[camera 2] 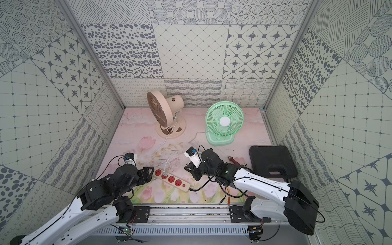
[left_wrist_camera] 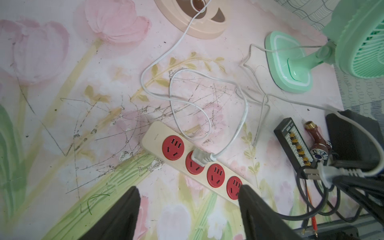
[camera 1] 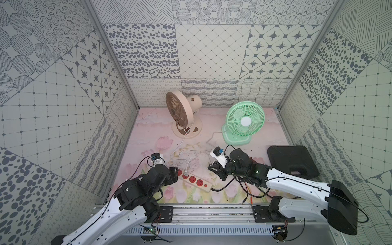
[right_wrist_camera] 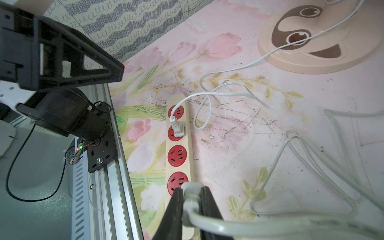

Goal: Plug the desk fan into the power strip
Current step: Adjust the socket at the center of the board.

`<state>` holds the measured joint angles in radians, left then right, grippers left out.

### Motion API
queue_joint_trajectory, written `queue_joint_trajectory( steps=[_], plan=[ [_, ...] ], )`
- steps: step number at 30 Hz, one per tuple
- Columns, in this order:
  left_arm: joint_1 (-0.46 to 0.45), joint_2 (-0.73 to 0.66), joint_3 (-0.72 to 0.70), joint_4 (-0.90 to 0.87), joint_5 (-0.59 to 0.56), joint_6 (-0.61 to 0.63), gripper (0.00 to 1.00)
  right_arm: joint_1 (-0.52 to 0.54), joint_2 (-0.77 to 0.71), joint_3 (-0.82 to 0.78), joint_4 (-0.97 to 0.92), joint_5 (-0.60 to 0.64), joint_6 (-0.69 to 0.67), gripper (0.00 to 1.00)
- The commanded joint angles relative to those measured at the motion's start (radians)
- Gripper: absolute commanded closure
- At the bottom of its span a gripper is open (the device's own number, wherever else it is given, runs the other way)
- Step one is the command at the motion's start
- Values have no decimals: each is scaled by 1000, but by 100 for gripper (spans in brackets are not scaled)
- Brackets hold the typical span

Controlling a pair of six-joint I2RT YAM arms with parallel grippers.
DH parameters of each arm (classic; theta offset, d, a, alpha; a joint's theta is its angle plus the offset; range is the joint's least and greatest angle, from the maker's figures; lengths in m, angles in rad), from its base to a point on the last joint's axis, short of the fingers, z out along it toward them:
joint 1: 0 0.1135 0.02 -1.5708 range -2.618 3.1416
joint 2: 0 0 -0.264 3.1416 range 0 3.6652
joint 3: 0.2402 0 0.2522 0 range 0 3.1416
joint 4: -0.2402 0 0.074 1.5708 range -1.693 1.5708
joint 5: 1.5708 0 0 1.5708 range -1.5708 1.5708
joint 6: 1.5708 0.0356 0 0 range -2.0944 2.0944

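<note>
Left pincer [left_wrist_camera: 188, 188] wide beside power strip [left_wrist_camera: 151, 135]; right pincer [right_wrist_camera: 191, 191] clamps free plug [right_wrist_camera: 190, 198] nearby

Overhead pair, wrists near power strip [left_wrist_camera: 216, 175]

Smooth plastic power strip [left_wrist_camera: 153, 134]

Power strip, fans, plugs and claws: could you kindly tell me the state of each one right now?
Power strip: one socket taken, three free.
Beige fan: upright, plugged in.
White plug: seated in the strip.
Green fan: upright, not plugged in.
Grey plug: prongs bare, clear of the strip.
Left claw: open, empty.
Right claw: shut on the grey plug.
Black case: closed.
</note>
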<state>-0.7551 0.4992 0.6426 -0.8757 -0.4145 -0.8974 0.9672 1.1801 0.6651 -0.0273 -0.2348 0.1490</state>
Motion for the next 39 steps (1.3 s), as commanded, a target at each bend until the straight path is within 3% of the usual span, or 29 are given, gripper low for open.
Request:
queue_joint_trajectory(
  steps=[1, 3, 9, 13, 17, 24, 39],
  plan=[
    [57, 23, -56, 31, -5, -93, 35, 19, 23, -3, 87, -8, -34, 100],
    [107, 51, -82, 51, 27, -102, 43, 25, 31, -1, 93, 4, -36, 100],
    [276, 118, -181, 212, 252, -79, 50, 37, 30, 7, 95, 10, -40, 100],
    [356, 166, -259, 350, 403, -94, 44, 36, 20, 10, 85, 28, -34, 100],
    [379, 214, -312, 496, 511, -134, 37, 36, 15, 15, 70, 58, -15, 100],
    [384, 294, -343, 637, 540, -176, 39, 35, 14, 11, 75, 81, 23, 100],
    [410, 586, -227, 818, 496, -108, 65, 25, -96, -52, 50, 148, 99, 100]
  ],
)
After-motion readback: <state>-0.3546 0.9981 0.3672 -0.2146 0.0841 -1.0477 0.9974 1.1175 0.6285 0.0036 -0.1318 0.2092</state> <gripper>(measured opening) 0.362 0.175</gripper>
